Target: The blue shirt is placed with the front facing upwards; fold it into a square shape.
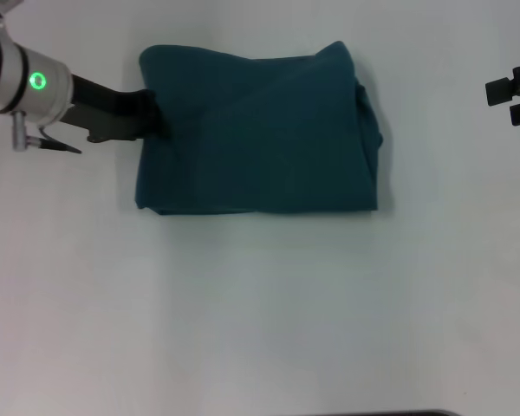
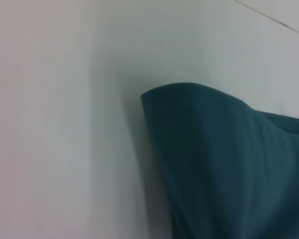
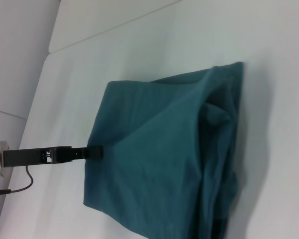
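while the blue shirt (image 1: 258, 130) lies folded into a compact, nearly square bundle a little left of centre on the far half of the white table (image 1: 260, 312), we judge the folding almost done and the step in hand a last tidy or a let-go at its left edge. no lettering shows; only plain teal cloth faces up, with layered folds bunched along the right edge.

our left gripper (image 1: 154, 111) reaches in from the left and meets the shirt's left edge near the far corner. the right wrist view shows its dark tip (image 3: 94, 152) right at the cloth edge. we cannot tell whether its fingers are pinching the cloth or merely resting against it; the tips are hidden at the fabric. the left wrist view shows only a rounded fold of the shirt against the table, slightly raised, and none of that arm's own fingers.

our right gripper (image 1: 513, 91) sits well apart from the shirt at the far right edge of the head view, its two dark fingers standing apart with nothing between them.

if the left gripper does hold cloth, the next move calls for letting it go gently and drawing away to the left without dragging the top layer. the loose right-edge layers may then want squaring, since that side looks the least even.
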Robot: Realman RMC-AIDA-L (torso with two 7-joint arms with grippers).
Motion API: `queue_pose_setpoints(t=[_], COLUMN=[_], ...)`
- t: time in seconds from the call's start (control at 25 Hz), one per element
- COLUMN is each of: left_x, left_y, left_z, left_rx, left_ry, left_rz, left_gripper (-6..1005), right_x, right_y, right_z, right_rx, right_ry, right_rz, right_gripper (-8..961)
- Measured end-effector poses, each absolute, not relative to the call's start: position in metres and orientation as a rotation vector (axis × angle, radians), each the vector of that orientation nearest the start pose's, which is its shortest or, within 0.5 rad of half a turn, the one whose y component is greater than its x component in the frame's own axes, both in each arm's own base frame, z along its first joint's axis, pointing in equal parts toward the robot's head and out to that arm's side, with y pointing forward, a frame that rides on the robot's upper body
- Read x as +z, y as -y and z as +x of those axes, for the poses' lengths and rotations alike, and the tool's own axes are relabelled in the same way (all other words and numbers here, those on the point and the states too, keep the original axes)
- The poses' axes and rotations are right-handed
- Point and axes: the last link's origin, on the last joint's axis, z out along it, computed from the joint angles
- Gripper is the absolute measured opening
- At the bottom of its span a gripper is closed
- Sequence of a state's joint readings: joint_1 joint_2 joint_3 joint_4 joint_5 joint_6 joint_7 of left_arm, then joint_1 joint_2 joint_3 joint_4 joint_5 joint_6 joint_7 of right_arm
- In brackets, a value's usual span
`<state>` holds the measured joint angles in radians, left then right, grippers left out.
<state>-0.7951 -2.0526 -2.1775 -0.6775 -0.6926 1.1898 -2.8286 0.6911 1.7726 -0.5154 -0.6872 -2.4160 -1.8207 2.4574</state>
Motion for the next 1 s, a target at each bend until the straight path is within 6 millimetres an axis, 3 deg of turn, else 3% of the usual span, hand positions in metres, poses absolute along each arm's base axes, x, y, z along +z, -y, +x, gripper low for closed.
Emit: queue_pose_setpoints(t=[0.2,0.6,0.84,1.0], left_x=[-0.008,0.0,0.026,0.042], left_y=[-0.408,-0.405,-0.407,-0.401], left_z=[-0.244,-0.25,-0.255,-0.252], left_rx=[-0.124,-0.137,-0.22,-0.281], left_ry=[1.877,1.861,1.788,1.729], left_rz=[-2.032,-2.032,-1.982,-2.026], left_gripper=[78,116,144,316], right_x=[0.129,0.129,0.129,0.128], right_y=[-0.355,-0.356,-0.356,-0.358], right_z=[0.283,0.283,0.281,0.277], right_rx=[0.286,0.287,0.301,0.325], right_ry=[-1.904,-1.901,-1.891,-1.849], right_rz=[-2.335,-2.336,-2.347,-2.383], right_gripper=[946,945,945,945])
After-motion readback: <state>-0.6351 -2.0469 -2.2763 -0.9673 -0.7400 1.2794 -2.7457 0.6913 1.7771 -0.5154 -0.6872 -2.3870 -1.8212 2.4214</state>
